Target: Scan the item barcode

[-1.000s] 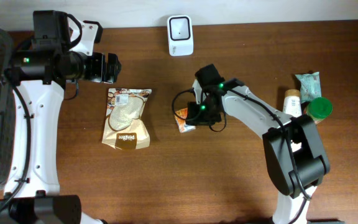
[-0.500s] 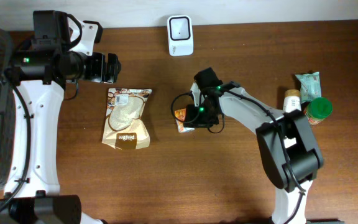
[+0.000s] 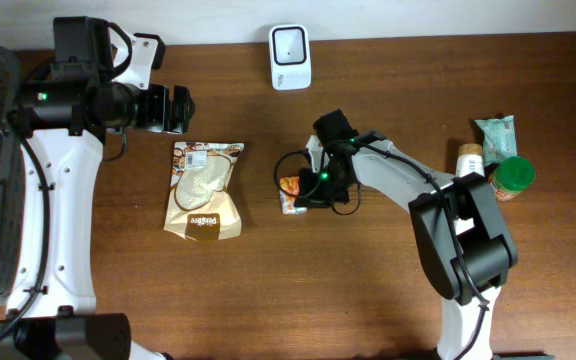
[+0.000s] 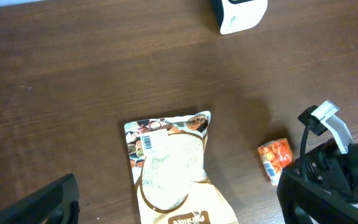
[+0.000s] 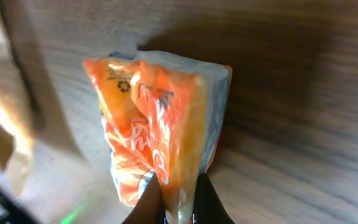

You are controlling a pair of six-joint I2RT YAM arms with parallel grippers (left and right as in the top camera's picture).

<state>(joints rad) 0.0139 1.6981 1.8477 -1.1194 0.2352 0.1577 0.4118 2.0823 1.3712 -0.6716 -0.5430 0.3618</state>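
"Gripping anything, is the right gripper (image 5: 179, 208)?" asks the first observer.

"Yes," says the second. "Its fingers are pinched together on an edge of the orange snack packet (image 3: 292, 192). The packet rests on the table (image 3: 368, 290) straight in front of the scanner (image 3: 290, 56), well apart from it. In the wrist view the crumpled foil rises from between the two dark fingertips."

"And the left gripper (image 3: 180, 108)?"

"Its jaws stand wide apart with nothing between them. It hangs to the left of the scanner and slightly in front of it, near the top end of the brown bag (image 3: 206, 190). That bag lies flat, left of the scanner and in front of it, with a barcode label (image 4: 146, 140) face up at the end nearer the scanner."

"Anything else there?"

"Far to the scanner's right and in front of it sit a teal pouch (image 3: 495, 132), a white bottle (image 3: 469, 165) and a green-lidded jar (image 3: 514, 175), close together. Whether they touch cannot be told."
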